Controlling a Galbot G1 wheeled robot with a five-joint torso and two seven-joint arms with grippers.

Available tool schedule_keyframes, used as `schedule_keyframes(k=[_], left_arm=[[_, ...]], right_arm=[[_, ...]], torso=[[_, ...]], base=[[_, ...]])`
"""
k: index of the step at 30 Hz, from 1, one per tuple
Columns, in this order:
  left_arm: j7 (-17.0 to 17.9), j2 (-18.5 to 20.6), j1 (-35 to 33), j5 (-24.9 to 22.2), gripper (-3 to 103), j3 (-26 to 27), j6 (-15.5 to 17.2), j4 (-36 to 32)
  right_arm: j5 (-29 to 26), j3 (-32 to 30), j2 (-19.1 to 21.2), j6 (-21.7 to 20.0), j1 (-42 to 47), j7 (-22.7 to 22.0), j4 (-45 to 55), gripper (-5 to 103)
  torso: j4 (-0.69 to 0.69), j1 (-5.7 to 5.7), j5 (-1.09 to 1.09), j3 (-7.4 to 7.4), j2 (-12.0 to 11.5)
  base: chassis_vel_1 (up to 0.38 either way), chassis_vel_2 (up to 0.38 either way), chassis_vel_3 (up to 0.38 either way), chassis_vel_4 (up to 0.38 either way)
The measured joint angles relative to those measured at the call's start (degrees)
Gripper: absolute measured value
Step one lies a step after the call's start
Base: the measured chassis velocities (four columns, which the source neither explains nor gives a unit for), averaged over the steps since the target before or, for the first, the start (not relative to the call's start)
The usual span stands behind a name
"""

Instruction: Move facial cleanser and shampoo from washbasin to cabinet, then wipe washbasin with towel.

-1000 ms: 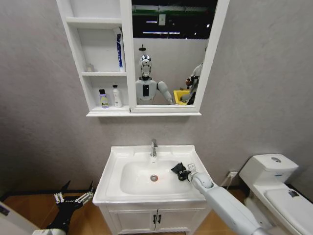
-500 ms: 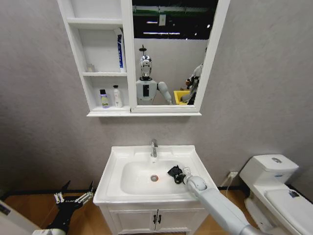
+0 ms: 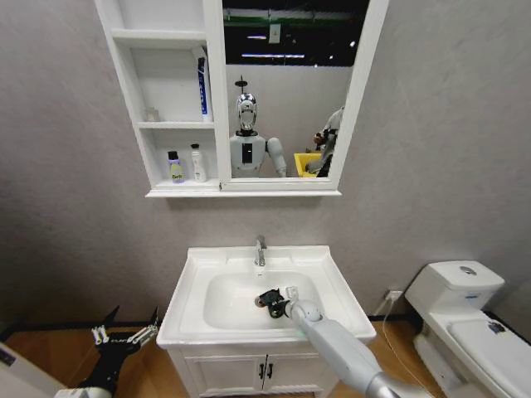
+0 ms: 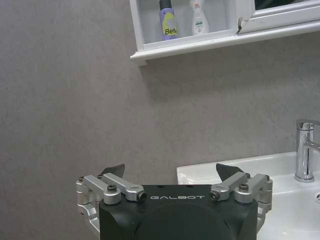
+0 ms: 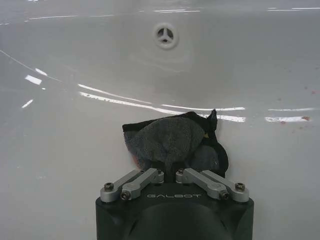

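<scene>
My right gripper [image 3: 270, 301] is down in the bowl of the white washbasin [image 3: 191, 282], shut on the small black towel [image 3: 267, 298]. In the right wrist view the bunched towel [image 5: 172, 141] presses on the wet bowl floor, with the overflow hole [image 5: 165, 34] beyond it. On the lowest shelf of the white cabinet [image 3: 178, 192] stand a purple bottle with a black cap [image 3: 175, 167] and a white bottle [image 3: 198, 163]; both show again as the purple bottle [image 4: 169, 21] and the white bottle [image 4: 199, 18]. My left gripper [image 3: 126, 333] hangs open, low and left of the basin.
A chrome tap [image 3: 260, 249] stands at the basin's back rim. The mirror [image 3: 290, 91] beside the shelves reflects the robot. A white toilet [image 3: 465, 315] is at the right. White vanity doors [image 3: 265, 371] lie below the basin. A blue tube [image 3: 202, 84] stands on the middle shelf.
My right gripper has dragged the towel leftward, from the bowl's right side to near the drain at its middle. The left arm has stayed where it was.
</scene>
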State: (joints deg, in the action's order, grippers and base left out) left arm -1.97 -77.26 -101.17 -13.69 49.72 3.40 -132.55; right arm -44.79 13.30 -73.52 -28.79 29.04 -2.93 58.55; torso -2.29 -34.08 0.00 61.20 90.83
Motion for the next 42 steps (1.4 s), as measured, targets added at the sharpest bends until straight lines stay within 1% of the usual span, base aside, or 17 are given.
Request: schedule_keyframes(k=[2,3,5,8,14,22,24,28,29,32,33,34,35,37,38,40,42], left_arm=[[0.0,0.0,0.0,0.0,100,0.0,0.0,0.0],[0.0,0.0,0.0,0.0,100,0.0,0.0,0.0],[0.0,0.0,0.0,0.0,100,0.0,0.0,0.0],[0.0,0.0,0.0,0.0,100,0.0,0.0,0.0],[0.0,0.0,0.0,0.0,100,0.0,0.0,0.0],[0.0,0.0,0.0,0.0,100,0.0,0.0,0.0],[0.0,0.0,0.0,0.0,100,0.0,0.0,0.0],[0.0,0.0,0.0,0.0,100,0.0,0.0,0.0],[0.0,0.0,0.0,0.0,100,0.0,0.0,0.0],[0.0,0.0,0.0,0.0,100,0.0,0.0,0.0],[0.0,0.0,0.0,0.0,100,0.0,0.0,0.0],[0.0,0.0,0.0,0.0,100,0.0,0.0,0.0],[0.0,0.0,0.0,0.0,100,0.0,0.0,0.0],[0.0,0.0,0.0,0.0,100,0.0,0.0,0.0],[0.0,0.0,0.0,0.0,100,0.0,0.0,0.0],[0.0,0.0,0.0,0.0,100,0.0,0.0,0.0],[0.0,0.0,0.0,0.0,100,0.0,0.0,0.0]], right_arm=[[0.1,0.5,-1.5,2.0,-0.7,0.8,-1.5,5],[0.1,0.5,-1.5,2.0,-0.7,0.8,-1.5,5],[0.3,1.0,-3.3,4.7,-1.7,0.8,-3.4,5],[-0.8,1.2,-4.4,5.6,-2.3,0.9,-4.3,5],[-2.0,0.6,-7.9,6.9,-2.2,1.0,-6.3,5],[-1.8,-0.2,-9.7,6.7,-2.0,-0.4,-8.7,5],[-1.7,-0.4,-9.6,6.4,-2.0,-1.1,-8.7,5],[-1.1,-0.8,-7.4,4.5,-1.9,-4.4,-7.7,5],[-1.1,-0.8,-7.4,4.5,-1.9,-4.4,-7.7,5],[-2.4,-0.8,-4.7,3.0,-1.9,-7.2,-5.9,5],[-2.4,-0.8,-4.7,3.0,-1.9,-7.2,-5.9,5],[-2.6,-1.1,-3.7,2.6,-1.8,-8.5,-5.1,5],[-2.6,-1.1,-3.7,2.6,-1.8,-8.5,-5.1,5],[-3.2,-1.9,-1.8,2.3,-1.8,-11.8,-3.6,5],[-3.2,-1.9,-1.8,2.3,-1.8,-11.8,-3.6,5],[-2.7,-3.1,-0.5,3.0,-1.7,-14.0,-3.2,5],[-2.5,-3.5,0.0,3.3,-1.6,-14.4,-3.1,5]], torso=[[0.01,0.00,0.00,0.00,0.0],[0.01,0.00,0.00,0.00,0.0],[0.00,0.00,0.00,0.00,0.0],[0.00,0.00,0.00,0.00,0.0],[0.00,0.00,0.00,-0.01,0.0],[0.01,0.00,0.01,-0.02,0.0],[0.01,0.00,0.01,-0.02,0.0],[0.01,0.02,0.01,-0.03,0.0],[0.01,0.02,0.01,-0.03,0.0],[0.00,0.02,0.01,-0.02,0.0],[0.00,0.02,0.01,-0.02,0.0],[-0.01,0.01,0.01,-0.01,0.0],[-0.01,0.01,0.01,-0.01,0.0],[-0.01,0.01,0.01,-0.01,0.0],[-0.01,0.01,0.01,-0.01,0.0],[0.00,0.01,0.01,-0.01,0.0],[0.01,0.01,0.01,-0.01,0.0]], base=[[0.000,0.000,0.000,0.000],[0.000,0.000,0.000,0.000],[0.000,0.000,0.000,0.000],[0.000,0.000,0.000,0.000],[0.000,0.000,0.000,0.000],[0.000,0.000,0.000,0.000],[0.000,0.000,0.000,0.000],[0.000,0.000,0.000,0.000],[0.000,0.000,0.000,0.000],[0.000,0.000,0.000,0.000],[0.000,0.000,0.000,0.000],[0.000,0.000,0.000,0.000],[0.000,0.000,0.000,0.000],[0.000,0.000,0.000,0.000],[0.000,0.000,0.000,0.000],[0.000,0.000,0.000,0.000],[0.000,0.000,0.000,0.000]])
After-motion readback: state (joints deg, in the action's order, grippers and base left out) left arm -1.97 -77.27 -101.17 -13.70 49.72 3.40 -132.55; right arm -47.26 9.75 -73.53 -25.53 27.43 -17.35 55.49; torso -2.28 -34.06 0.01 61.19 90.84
